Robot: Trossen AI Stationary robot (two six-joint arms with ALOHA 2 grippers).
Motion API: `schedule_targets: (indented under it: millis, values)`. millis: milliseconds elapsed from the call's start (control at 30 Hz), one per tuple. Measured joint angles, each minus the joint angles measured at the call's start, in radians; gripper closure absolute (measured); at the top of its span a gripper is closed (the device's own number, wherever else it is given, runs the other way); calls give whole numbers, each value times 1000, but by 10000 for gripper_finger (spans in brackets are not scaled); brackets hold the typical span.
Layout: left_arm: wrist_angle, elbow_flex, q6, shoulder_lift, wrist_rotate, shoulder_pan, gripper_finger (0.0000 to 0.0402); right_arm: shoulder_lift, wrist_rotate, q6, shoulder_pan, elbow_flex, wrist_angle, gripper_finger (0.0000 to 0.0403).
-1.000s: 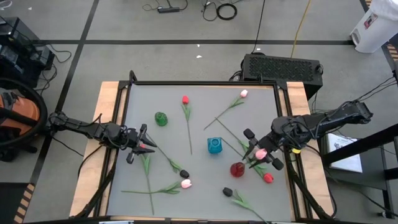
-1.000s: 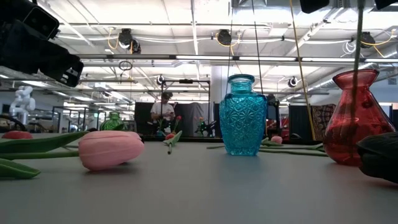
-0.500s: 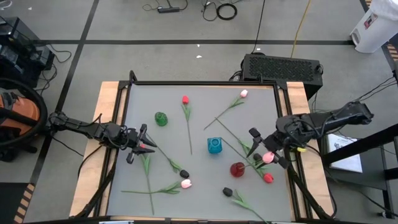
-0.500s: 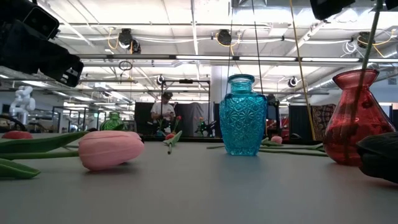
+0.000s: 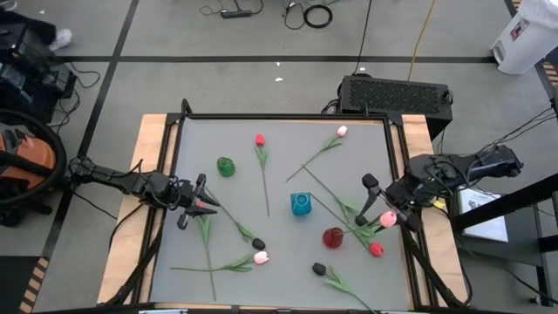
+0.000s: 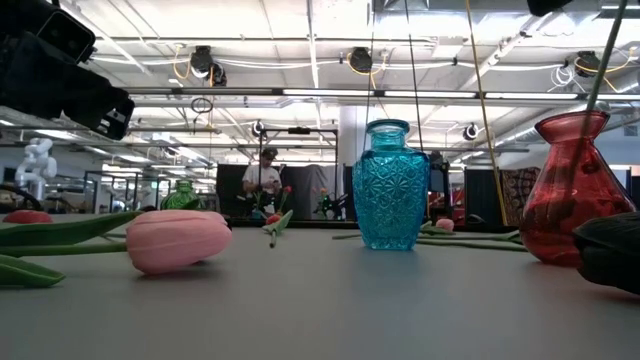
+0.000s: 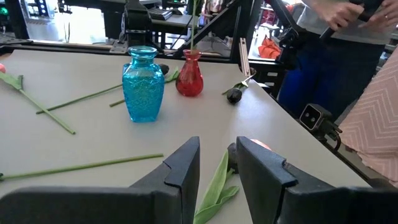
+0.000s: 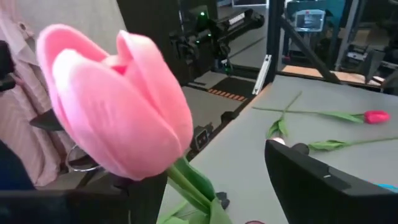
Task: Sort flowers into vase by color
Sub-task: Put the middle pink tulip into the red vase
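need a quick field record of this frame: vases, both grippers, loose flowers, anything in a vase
vases: green vase, blue vase, red vase
right gripper: above the table's right side, beside the red vase, with a pink tulip between its fingers
in a vase: that tulip's stem leans into the red vase's neck
left gripper: low over the table's left edge, open, holding nothing
loose flowers: red tulip, pink tulips, dark tulips, red one

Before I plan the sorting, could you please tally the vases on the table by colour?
Green glass vase: 1
Blue glass vase: 1
Red glass vase: 1
Total: 3 vases
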Motion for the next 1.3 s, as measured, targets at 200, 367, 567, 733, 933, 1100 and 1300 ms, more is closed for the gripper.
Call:
schedule_targets:
  millis: [200, 367, 567, 733, 933, 1100, 1300]
  values:
    - [0, 0, 0, 0, 0, 0, 290, -2, -40, 3, 0, 0, -47, 147]
    - [0, 0, 0, 0, 0, 0, 290, 17, -74, -4, 0, 0, -121, 147]
    - [0, 0, 0, 0, 0, 0, 290, 56, -82, -24, 0, 0, -165, 147]
    - [0, 0, 0, 0, 0, 0, 290, 82, -81, -50, 0, 0, -213, 147]
    - [0, 0, 0, 0, 0, 0, 290, 100, -73, -67, 0, 0, -237, 147]
    - [0, 0, 0, 0, 0, 0, 290, 108, -73, -68, 0, 0, -237, 147]
    - [0, 0, 0, 0, 0, 0, 290, 107, -43, -69, 0, 11, -262, 147]
